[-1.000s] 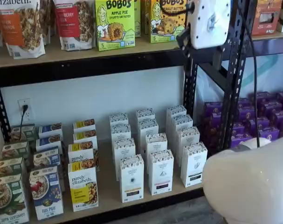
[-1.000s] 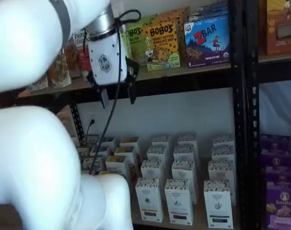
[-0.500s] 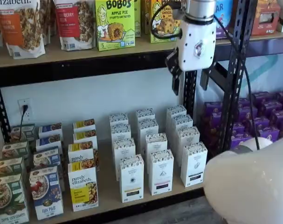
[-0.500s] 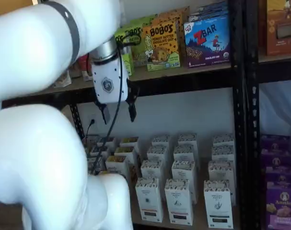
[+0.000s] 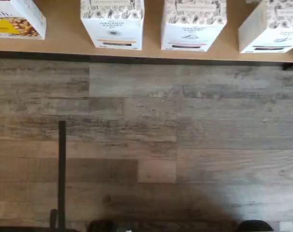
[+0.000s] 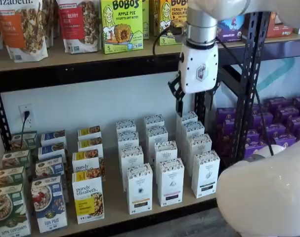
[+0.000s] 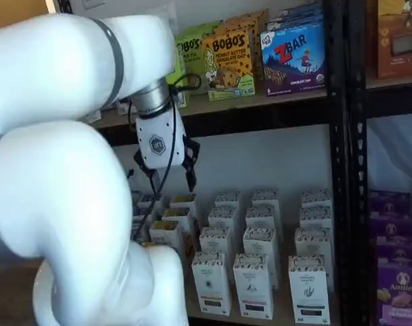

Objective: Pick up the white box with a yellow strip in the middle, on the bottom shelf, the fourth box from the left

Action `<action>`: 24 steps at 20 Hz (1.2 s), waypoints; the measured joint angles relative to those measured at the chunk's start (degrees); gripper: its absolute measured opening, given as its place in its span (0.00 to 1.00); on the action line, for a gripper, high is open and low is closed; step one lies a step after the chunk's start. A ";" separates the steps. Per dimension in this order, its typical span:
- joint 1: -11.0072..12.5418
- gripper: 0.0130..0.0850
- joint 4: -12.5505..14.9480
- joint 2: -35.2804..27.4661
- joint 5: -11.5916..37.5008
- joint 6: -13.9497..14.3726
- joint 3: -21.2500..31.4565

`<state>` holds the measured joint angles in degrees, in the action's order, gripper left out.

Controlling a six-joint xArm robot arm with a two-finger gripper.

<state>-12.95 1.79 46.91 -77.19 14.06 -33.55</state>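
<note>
The white box [image 6: 139, 189] stands at the front of the bottom shelf [image 6: 115, 210], heading the leftmost column of white cartons, with a thin yellow-orange strip low on its front. It also shows in a shelf view [image 7: 211, 284] and in the wrist view [image 5: 112, 24], at the shelf's front edge [image 5: 64, 34]. My gripper [image 6: 195, 104] hangs below the upper board, above and to the right of the box, apart from it. In a shelf view [image 7: 170, 182] a gap shows plainly between its two black fingers, and nothing is in them.
A "purely elizabeth" box [image 6: 88, 197] stands just left of the white box. Like cartons with pink [image 6: 170, 181] and dark [image 6: 205, 174] strips stand to its right. A black rack upright [image 6: 248, 79] and purple boxes [image 6: 283, 123] are further right. My white arm link [image 6: 263, 192] fills the lower right.
My gripper has come down from the level of the upper shelf to below its board, and drifted a little left. The boxes have not moved.
</note>
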 joint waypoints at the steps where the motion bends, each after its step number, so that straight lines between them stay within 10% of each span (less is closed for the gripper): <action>1: 0.04 1.00 -0.41 -0.55 1.10 -0.11 0.49; 24: -5.39 1.00 -0.64 -22.05 28.84 5.70 6.74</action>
<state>-18.35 1.15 24.86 -48.35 19.76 -26.81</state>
